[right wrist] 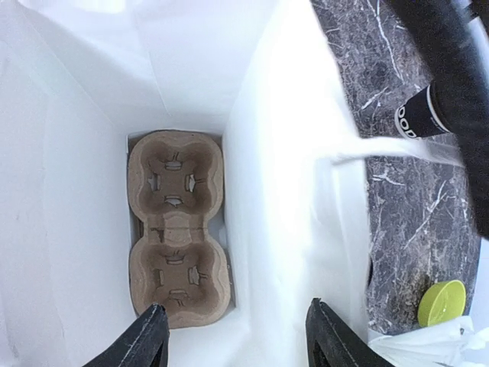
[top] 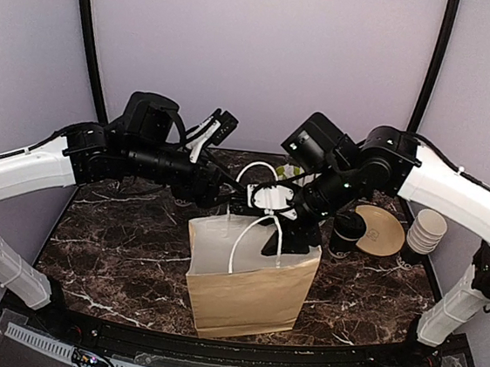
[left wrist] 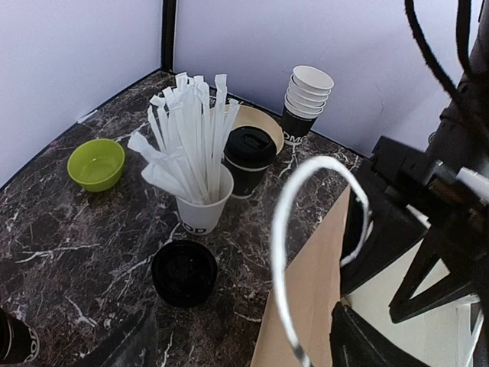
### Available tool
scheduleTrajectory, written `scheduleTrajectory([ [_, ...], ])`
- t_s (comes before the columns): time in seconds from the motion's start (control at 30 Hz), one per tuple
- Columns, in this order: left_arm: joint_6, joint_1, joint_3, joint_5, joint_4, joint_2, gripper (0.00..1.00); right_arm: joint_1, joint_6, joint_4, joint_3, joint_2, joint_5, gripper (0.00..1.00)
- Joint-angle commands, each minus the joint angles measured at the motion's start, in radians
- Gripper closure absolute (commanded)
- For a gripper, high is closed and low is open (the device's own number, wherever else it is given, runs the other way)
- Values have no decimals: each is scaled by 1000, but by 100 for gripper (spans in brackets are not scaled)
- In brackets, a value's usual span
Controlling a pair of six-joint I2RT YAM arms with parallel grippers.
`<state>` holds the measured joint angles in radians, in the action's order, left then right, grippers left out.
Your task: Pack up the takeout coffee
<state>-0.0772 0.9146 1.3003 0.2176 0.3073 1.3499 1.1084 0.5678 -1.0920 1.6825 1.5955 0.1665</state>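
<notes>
A takeout coffee (left wrist: pixel 248 159) (top: pixel 345 233), a black cup with a black lid, stands on the marble table right of the brown paper bag (top: pixel 252 281) (left wrist: pixel 309 306). Another black cup with a white logo (right wrist: pixel 419 115) (left wrist: pixel 14 344) shows only in part, its top out of view. My right gripper (top: pixel 279 231) (right wrist: pixel 243 340) hangs open and empty over the bag's mouth. At the bag's bottom lies a cardboard cup carrier (right wrist: pixel 177 237) with empty wells. My left gripper (top: pixel 228 203) (left wrist: pixel 244 352) is open at the bag's far rim, and the white handle (left wrist: pixel 286 229) runs between its fingers.
A white cup of wrapped straws (left wrist: pixel 200 206), a stack of black lids (left wrist: pixel 183 271), a nested stack of lidless cups (left wrist: pixel 306 103) (top: pixel 424 233), a tan plate (top: pixel 382 231) and a green bowl (left wrist: pixel 96 163) (right wrist: pixel 443 302) stand around the bag.
</notes>
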Motion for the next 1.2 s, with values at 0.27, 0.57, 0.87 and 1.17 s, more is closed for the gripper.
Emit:
scheduleTrajectory([
  [0.27,-42,-69,186,343,-13,145,96,-151,93,-26,100,-157,95,39],
  [0.57,-9,-69,174,321,32,10,100,-385,82,1,88,-216,220,39],
  [0.87,4,-69,165,305,47,-42,100,-443,58,58,33,-198,240,39],
  [1.17,-68,-25,10,331,-10,-147,100,-444,51,51,35,-180,228,39],
])
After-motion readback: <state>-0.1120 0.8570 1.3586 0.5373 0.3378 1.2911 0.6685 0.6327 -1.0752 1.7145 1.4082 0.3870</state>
